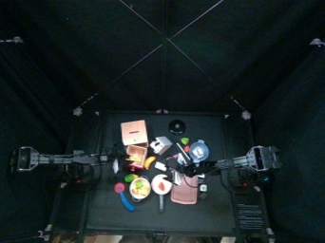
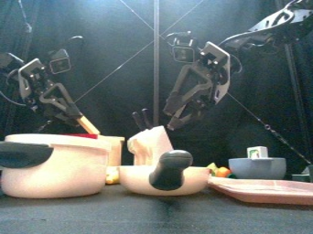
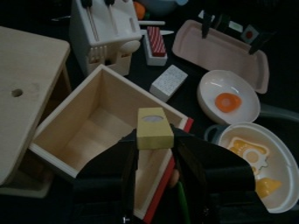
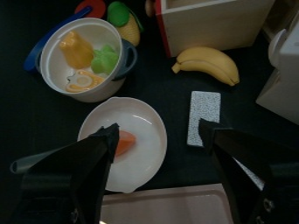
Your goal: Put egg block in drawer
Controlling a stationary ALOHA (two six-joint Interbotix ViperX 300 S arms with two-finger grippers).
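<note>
Black table (image 1: 102,128); left wrist view shows left jaws clamping egg block (image 3: 153,128) over drawer (image 3: 100,131); right jaws spread.

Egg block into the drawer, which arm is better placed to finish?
Left: its gripper already holds the yellow block over the open drawer. The right gripper hangs open near the white speckled block.

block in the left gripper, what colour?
Yellow; the block shows best in the left wrist view, over the open drawer.
</note>
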